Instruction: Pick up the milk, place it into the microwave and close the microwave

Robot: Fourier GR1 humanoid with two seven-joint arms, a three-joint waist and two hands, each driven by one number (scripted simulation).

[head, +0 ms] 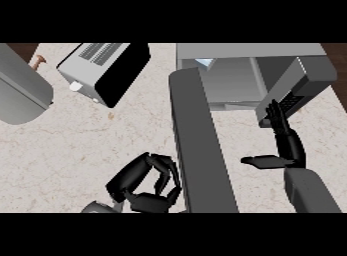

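The microwave (242, 52) stands at the back right with its cavity open. Its dark grey door (198, 145) swings out toward me, reaching down the middle of the view. A small pale blue and white corner, likely the milk (204, 62), peeks inside the cavity just behind the door's top edge; the rest is hidden. My right hand (283, 135) is to the right of the door, fingers straight, tips at the microwave's dark right-hand panel (298, 92). My left hand (148, 182) sits low, left of the door, fingers curled with nothing in them.
A light grey slot toaster with a black side lies at the back centre-left. A large grey rounded vessel (13, 85) fills the far left, with a small brown part (37, 60) behind it. Bare marble counter (72, 145) spreads between them and my left hand.
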